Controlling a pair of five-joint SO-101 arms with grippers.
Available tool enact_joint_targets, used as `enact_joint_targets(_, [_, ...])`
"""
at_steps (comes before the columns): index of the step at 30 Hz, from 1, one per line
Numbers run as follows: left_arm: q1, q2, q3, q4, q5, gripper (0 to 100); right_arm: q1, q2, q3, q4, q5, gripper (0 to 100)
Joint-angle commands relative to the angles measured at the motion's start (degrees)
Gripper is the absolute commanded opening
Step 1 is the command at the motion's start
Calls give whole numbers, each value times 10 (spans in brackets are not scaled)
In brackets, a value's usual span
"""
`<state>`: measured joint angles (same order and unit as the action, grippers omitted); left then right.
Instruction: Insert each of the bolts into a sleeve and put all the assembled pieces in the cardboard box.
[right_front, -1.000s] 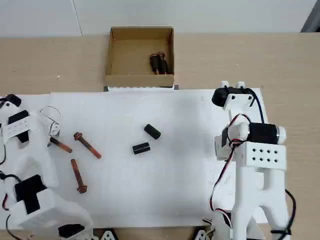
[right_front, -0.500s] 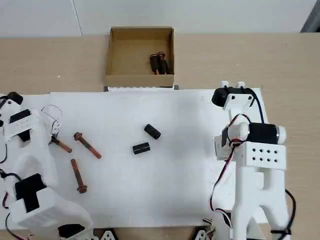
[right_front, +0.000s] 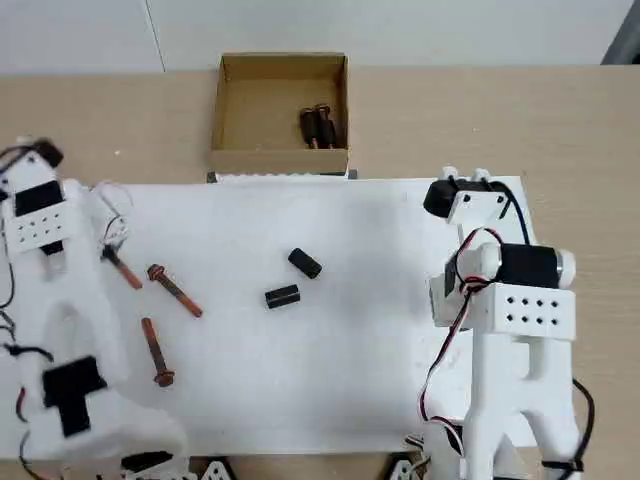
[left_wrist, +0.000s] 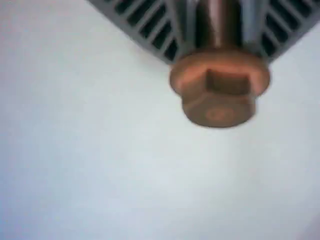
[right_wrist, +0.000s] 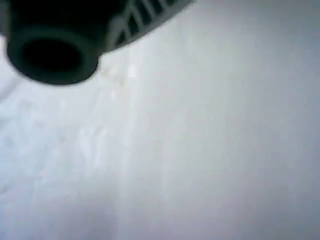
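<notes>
- While the left arm stands bent over the left border of the white foam sheet (right_front: 330, 390), its left hand (right_front: 110, 248) pinches a copper-coloured hex-head metal bolt (left_wrist: 218, 90) by the shank, with the head sticking out past the ribbed fingers.
- The right arm stands upright at the sheet's right border. The right hand (right_front: 447, 195) is pressed onto a short black cylindrical sleeve (right_wrist: 50, 55), whose open bore faces the wrist camera.
- A slanted loose bolt (right_front: 175, 290) and a second loose bolt (right_front: 155, 352) lie flat on the sheet, just inward of its left border.
- One loose sleeve (right_front: 305, 263) and the other loose sleeve (right_front: 283, 296) lie near the sheet's middle, close together but apart.
- A brown cardboard box (right_front: 228, 160) sits on the wooden bench (right_front: 560, 120) just past the sheet's far edge. Two assembled pieces (right_front: 317, 126) lie side by side inside it.
- Compared with a second ago, the left arm has swung toward the sheet's far edge and carried the pinched bolt along, away from the second loose bolt.
- The right arm has barely shifted, and the loose bolts and sleeves lie where they were.
</notes>
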<state>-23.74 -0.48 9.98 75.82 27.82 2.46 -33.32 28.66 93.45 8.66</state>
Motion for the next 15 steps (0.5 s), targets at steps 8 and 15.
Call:
enact_joint_targets(8, [105, -251, 59, 31, -48, 5, 5, -137, -55, 29, -5, 4])
enact_joint_targets(15, [160, -370, 184, 4, -69, 5, 5, -241, 7, 19, -6, 4])
